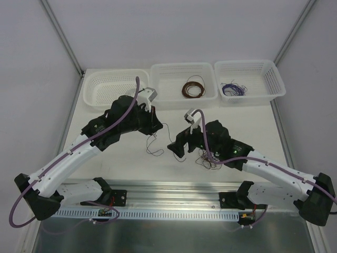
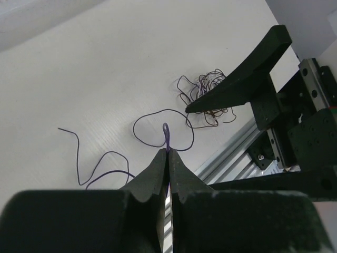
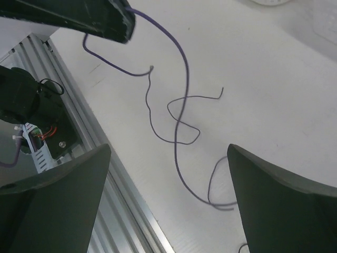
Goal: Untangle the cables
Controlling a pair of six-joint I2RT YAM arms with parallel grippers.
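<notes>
From above: holding a purple wire [image 1: 148, 152] up in the left gripper [image 1: 157, 126], away from the cables [image 1: 208, 161] heaped beneath the right gripper [image 1: 178, 146].

Left wrist: clamped shut on that wire at the tips, probably to draw it free.

Right wrist: spread wide, gripping nothing, straddling the wire, likely ready to steady it.

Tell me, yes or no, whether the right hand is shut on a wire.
No: the right hand has its fingers wide apart in its wrist view, with the purple wire running untouched between them.
</notes>
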